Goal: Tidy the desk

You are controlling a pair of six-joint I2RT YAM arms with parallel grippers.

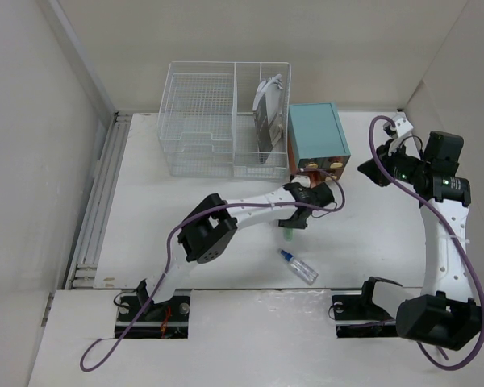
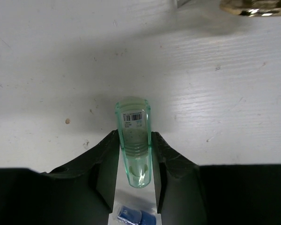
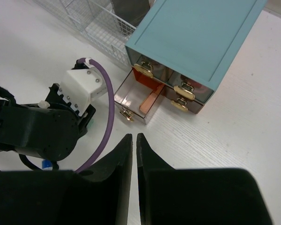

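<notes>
— What sits in the left gripper [image 2: 135, 140]?
— A tube [image 2: 133, 124]. Drawer box [image 1: 316, 135] just ahead, wire basket [image 1: 200, 121] ahead-left, small bottle [image 1: 298, 266] behind it on the desk [image 1: 145, 210]
— And the right gripper [image 3: 134, 140]?
— Open drawer [image 3: 136, 101] just ahead of it

I can't read the print on the label [image 2: 132, 117] of the green tube [image 2: 133, 154]. My left wrist view cuts off a blue object [image 2: 131, 216] at the bottom and a brass knob [image 2: 255, 7] at the top.
</notes>
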